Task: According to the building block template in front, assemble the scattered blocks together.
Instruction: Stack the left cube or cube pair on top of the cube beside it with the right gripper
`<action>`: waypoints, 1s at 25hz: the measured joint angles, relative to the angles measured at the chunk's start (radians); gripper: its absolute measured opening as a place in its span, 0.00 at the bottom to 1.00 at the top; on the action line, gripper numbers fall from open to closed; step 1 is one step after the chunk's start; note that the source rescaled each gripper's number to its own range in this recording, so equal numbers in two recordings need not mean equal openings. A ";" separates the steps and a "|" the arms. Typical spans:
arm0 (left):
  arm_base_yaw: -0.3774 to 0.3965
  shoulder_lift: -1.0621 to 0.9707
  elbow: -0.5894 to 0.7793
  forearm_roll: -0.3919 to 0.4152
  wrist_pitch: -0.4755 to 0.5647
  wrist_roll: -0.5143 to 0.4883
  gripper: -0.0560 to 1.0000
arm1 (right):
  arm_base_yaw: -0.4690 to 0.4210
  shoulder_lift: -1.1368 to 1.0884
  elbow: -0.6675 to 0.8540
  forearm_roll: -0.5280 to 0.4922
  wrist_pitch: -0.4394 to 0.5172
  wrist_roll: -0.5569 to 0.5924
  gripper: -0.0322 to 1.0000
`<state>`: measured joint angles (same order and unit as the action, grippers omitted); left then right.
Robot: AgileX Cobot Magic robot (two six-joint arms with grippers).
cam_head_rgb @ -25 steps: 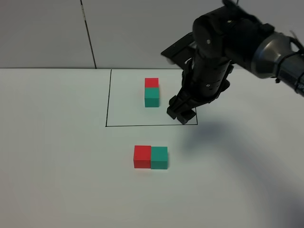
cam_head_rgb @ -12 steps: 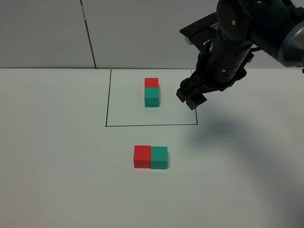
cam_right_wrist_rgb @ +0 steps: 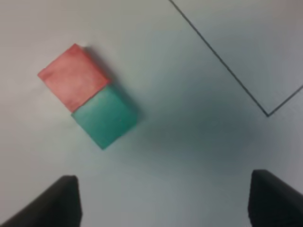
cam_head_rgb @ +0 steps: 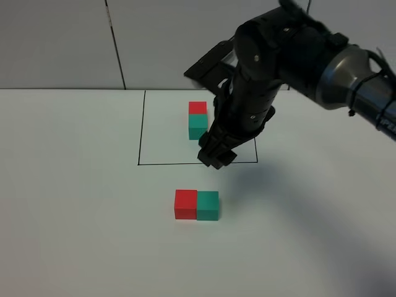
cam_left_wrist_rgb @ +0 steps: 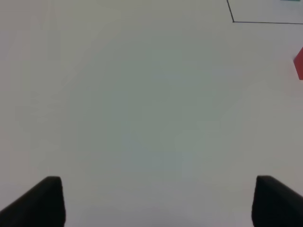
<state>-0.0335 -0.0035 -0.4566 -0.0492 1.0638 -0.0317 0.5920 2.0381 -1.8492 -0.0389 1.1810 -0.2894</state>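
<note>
Now we see the red cube [cam_head_rgb: 185,204] and the teal cube [cam_head_rgb: 207,206] lying side by side on the white table [cam_head_rgb: 74,235], red on the left, their sides touching. Behind them, inside the black frame [cam_head_rgb: 140,130], stands the template [cam_head_rgb: 197,122], its red half at the far side and its teal half at the near side. The right gripper [cam_head_rgb: 213,159] hangs above the near line of the frame, between the template and the two cubes; in its wrist view the jaws are wide apart and hold nothing. The left gripper [cam_left_wrist_rgb: 159,202] is over bare table, jaws also apart and empty, and only an edge of the red cube shows at the border of its view.
</note>
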 joint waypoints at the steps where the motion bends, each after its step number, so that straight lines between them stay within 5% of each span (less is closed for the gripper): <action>1: 0.000 0.000 0.000 0.000 0.000 0.000 0.80 | 0.014 0.010 0.000 -0.002 -0.001 -0.031 0.92; 16: 0.000 0.000 0.000 0.001 0.000 0.000 0.80 | 0.186 0.093 0.001 -0.034 -0.070 -0.486 0.88; 25: 0.000 0.000 0.000 0.030 0.000 0.000 0.80 | 0.196 0.110 0.001 -0.037 -0.067 -0.527 0.88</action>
<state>-0.0335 -0.0035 -0.4566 -0.0197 1.0638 -0.0317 0.7881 2.1484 -1.8483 -0.0764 1.1144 -0.8161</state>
